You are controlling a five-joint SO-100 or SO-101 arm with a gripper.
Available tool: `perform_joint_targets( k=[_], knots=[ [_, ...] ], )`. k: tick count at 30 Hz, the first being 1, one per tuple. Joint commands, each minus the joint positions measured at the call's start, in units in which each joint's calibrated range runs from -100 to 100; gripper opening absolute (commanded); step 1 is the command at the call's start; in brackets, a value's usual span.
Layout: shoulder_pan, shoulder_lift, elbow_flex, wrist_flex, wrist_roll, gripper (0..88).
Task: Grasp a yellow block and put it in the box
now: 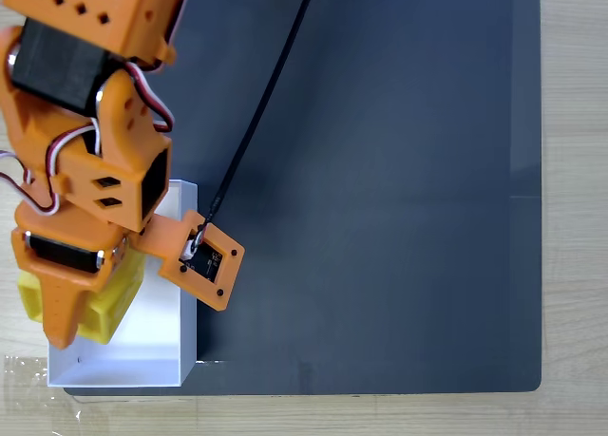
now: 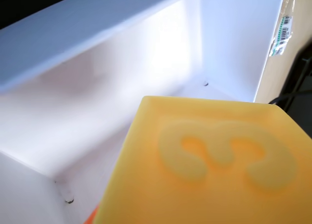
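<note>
Fixed view: orange hand (image 1: 71, 298) at lower left, closed around the yellow block (image 1: 106, 308), holding it over the left part of the white box (image 1: 171, 360); box standing at the lower left corner of the dark mat (image 1: 380, 170) on the wooden worktop (image 1: 575, 170); black cable (image 1: 261, 113) running up from the wrist camera mount

Wrist view: yellow block (image 2: 214, 160) close up, embossed "3" on its face, above the box (image 2: 97, 87) interior, white walls and floor behind it

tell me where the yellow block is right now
In the fixed view the yellow block sits at lower left under the orange gripper, over the white box; in the wrist view it fills the lower foreground above the box floor.
</note>
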Motion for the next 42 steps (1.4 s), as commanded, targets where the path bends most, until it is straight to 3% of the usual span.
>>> perform_joint_targets(
  k=[1, 5, 9, 20, 23, 31, 42],
  knots=[
    [0.5, -1.1, -3.6, 0.3, 0.2, 38.5],
    [0.1, -1.3, -3.6, 4.3, 0.2, 49.6],
    [-0.1, -1.4, -3.6, 7.0, 0.1, 54.9],
    [-1.2, -3.5, -4.2, 7.4, -0.2, 53.6],
    [-2.6, -6.3, -3.1, 7.5, -0.3, 44.4],
    [-8.1, -20.1, 4.9, 7.9, -0.4, 2.5],
    [-19.6, -61.9, 34.9, 21.2, -0.4, 1.0]
  ],
)
